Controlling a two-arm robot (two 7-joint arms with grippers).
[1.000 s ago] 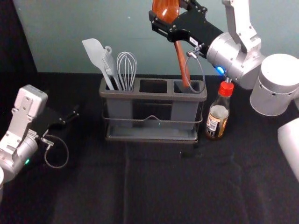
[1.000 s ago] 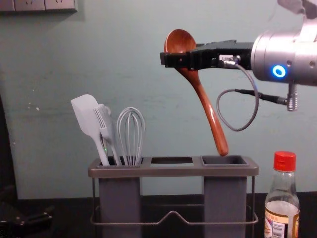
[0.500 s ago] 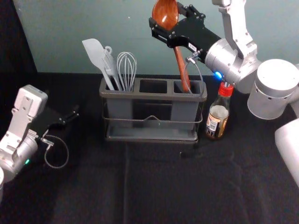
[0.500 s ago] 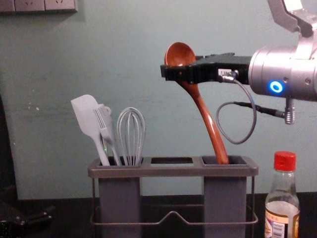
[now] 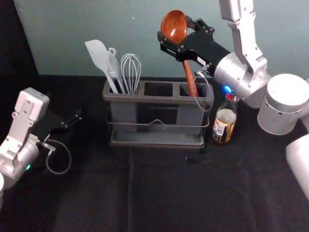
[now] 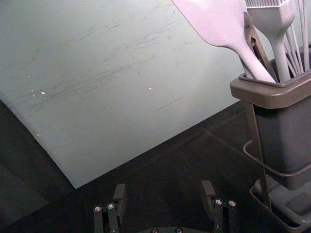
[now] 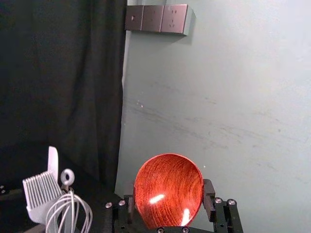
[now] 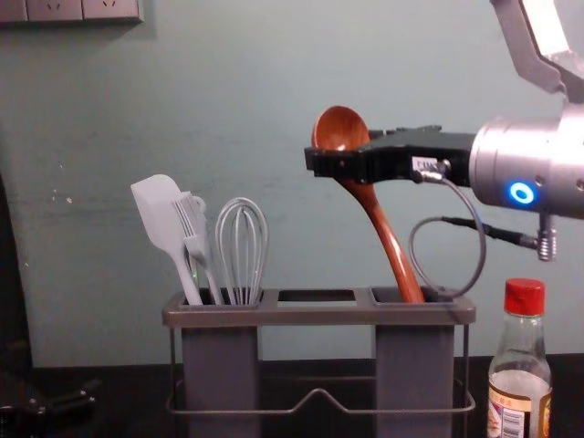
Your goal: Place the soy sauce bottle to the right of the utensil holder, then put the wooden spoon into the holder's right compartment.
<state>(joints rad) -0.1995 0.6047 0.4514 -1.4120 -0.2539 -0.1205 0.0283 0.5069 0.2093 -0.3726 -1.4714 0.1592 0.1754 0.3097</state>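
Observation:
The wooden spoon (image 5: 174, 26) is held by the lower part of its bowl by my right gripper (image 5: 175, 34), over the right part of the utensil holder (image 5: 159, 100). In the chest view the spoon (image 8: 388, 239) leans, its handle end in the mouth of the holder's right compartment, with the right gripper (image 8: 339, 160) well above the rim. The spoon's bowl (image 7: 168, 189) lies between the fingers of the right gripper (image 7: 168, 196). The soy sauce bottle (image 5: 225, 121) stands upright right of the holder, its red cap partly covered by the arm. My left gripper (image 5: 67, 122), open (image 6: 164, 195), is parked at left.
A white spatula (image 8: 164, 214), a brush (image 8: 192, 228) and a whisk (image 8: 242, 246) stand in the holder's left compartment. Behind the black-covered table (image 5: 159, 193) rises a pale wall (image 8: 274, 91). The right forearm passes close over the bottle.
My right gripper has come down with the spoon, bringing the handle end from above the rim into the right compartment's mouth, and lately shifted slightly right. Holder, bottle and left arm stay put.

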